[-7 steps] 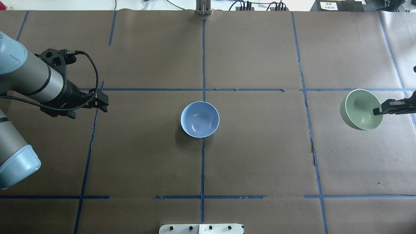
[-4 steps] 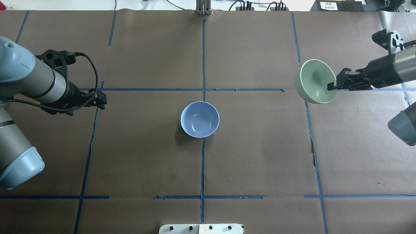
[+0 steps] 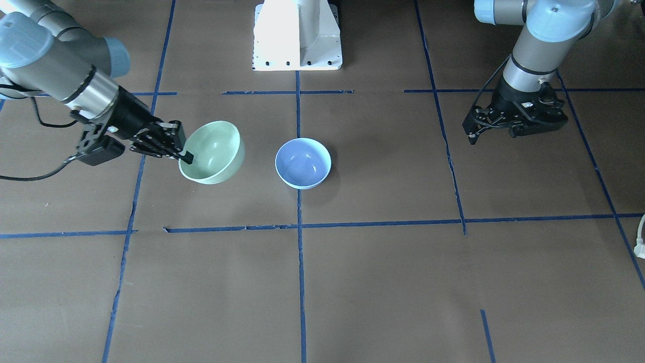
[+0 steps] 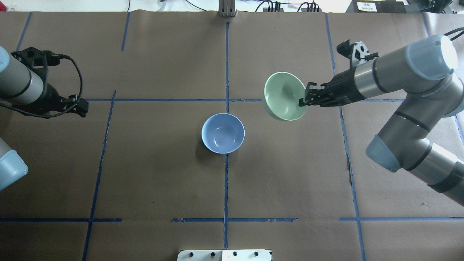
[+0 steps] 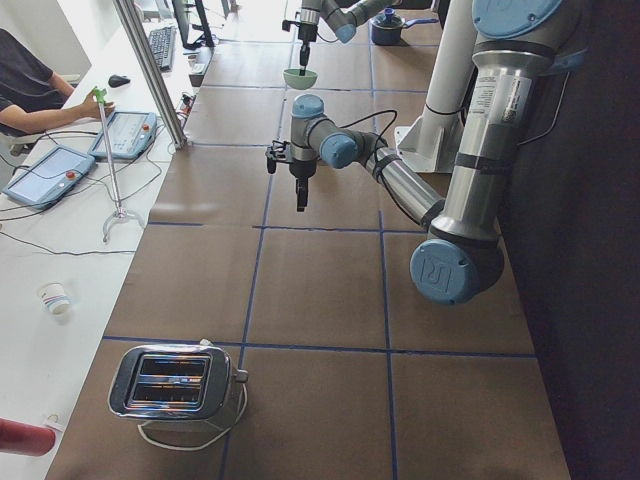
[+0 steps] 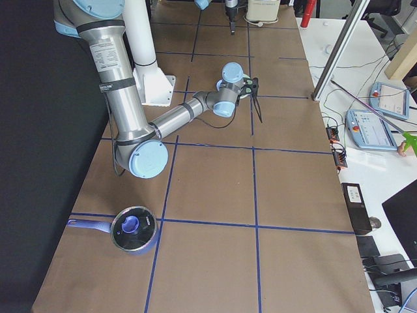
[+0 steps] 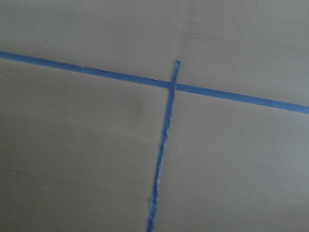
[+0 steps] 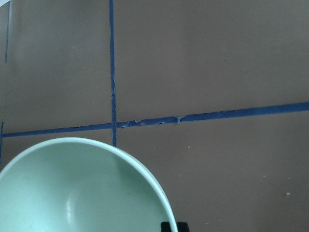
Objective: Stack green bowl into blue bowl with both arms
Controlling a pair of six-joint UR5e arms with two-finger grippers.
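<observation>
right gripper (image 4: 301, 102) fingers clamped on the rim of green bowl (image 4: 284, 95), one finger showing inside the rim. bowl tilted, held off the table (image 4: 163, 181), just beside blue bowl (image 4: 223, 133) but not touching, on the robot's right and further from the base. blue bowl upright on the table, sitting on the centre tape line (image 4: 226, 188). left gripper (image 4: 84, 108) out at the left side, well apart from both bowls, holding nothing; can't tell if its fingers are apart or together. left wrist view: only paper and crossed tape.
</observation>
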